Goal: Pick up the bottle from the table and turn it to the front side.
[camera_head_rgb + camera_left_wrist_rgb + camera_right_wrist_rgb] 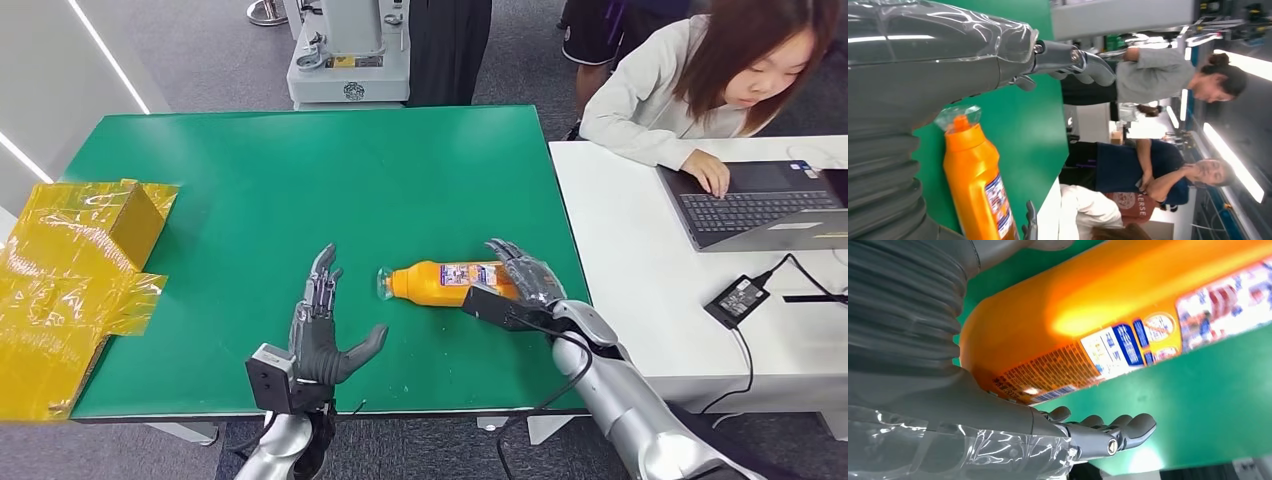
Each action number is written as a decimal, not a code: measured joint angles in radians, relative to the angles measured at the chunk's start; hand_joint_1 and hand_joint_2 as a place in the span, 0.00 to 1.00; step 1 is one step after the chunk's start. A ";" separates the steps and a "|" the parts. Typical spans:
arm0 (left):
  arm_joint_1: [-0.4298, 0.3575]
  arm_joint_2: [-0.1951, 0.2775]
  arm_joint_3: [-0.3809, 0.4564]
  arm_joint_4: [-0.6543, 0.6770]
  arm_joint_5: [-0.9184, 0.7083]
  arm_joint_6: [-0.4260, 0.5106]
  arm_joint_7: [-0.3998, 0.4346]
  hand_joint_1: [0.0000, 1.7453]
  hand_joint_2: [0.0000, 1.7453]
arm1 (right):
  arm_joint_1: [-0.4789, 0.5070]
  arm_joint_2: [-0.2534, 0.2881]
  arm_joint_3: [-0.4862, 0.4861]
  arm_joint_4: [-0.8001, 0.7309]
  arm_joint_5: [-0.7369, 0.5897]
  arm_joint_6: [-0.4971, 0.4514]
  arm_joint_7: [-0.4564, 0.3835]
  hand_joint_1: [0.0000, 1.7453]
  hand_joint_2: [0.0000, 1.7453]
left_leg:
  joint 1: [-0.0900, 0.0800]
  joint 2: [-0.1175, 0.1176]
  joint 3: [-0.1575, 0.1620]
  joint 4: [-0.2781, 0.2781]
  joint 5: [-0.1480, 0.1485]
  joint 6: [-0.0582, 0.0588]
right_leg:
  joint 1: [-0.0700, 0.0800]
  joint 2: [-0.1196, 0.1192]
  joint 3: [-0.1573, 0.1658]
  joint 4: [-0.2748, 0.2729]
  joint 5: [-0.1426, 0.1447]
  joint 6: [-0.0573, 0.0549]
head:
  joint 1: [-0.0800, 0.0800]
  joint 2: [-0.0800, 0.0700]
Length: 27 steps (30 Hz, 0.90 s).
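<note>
An orange bottle (445, 282) with a printed label lies on its side on the green table (300, 180), cap pointing left. My right hand (520, 285) is at its base end, fingers reaching over the far side and thumb on the near side, not closed around it. In the right wrist view the bottle (1108, 305) lies close against the palm of that hand (948, 415), whose fingers are stretched out. My left hand (320, 335) hovers open with fingers spread, left of the cap and apart from it. The left wrist view shows that hand (923, 60) beside the bottle (978, 185).
A crumpled yellow box (70, 270) sits at the table's left edge. On the right stands a white table (650, 260) with a laptop (760, 205) and a power adapter (735, 300); a person (700, 80) types there. Other people stand behind.
</note>
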 joint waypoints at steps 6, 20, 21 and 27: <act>-0.009 0.000 0.001 0.013 0.027 -0.029 0.012 0.00 1.00 | -0.061 -0.008 0.060 0.045 0.032 0.074 0.045 0.00 1.00 | 0.000 0.001 0.003 0.000 0.000 0.000 | 0.000 0.001 0.002 0.000 0.001 0.000 | 0.000 0.000; -0.023 0.014 0.012 0.018 0.170 -0.121 0.060 0.00 1.00 | -0.250 -0.040 0.263 0.138 0.014 0.383 0.095 0.62 1.00 | 0.000 0.002 0.004 0.000 0.001 0.001 | 0.000 0.002 0.003 0.000 0.002 0.000 | 0.000 0.000; -0.023 0.016 0.013 0.018 0.176 -0.125 0.061 0.00 1.00 | -0.254 -0.041 0.275 0.141 0.007 0.383 0.099 0.87 1.00 | 0.000 0.002 0.004 0.000 0.001 0.001 | 0.000 0.002 0.003 0.000 0.002 0.000 | 0.000 0.000; -0.027 0.025 0.018 0.018 0.201 -0.141 0.069 0.00 1.00 | -0.271 -0.050 0.338 0.148 -0.036 0.380 0.128 1.00 1.00 | 0.000 0.001 0.003 0.000 0.001 0.001 | 0.000 0.002 0.003 0.000 0.002 0.000 | 0.000 0.000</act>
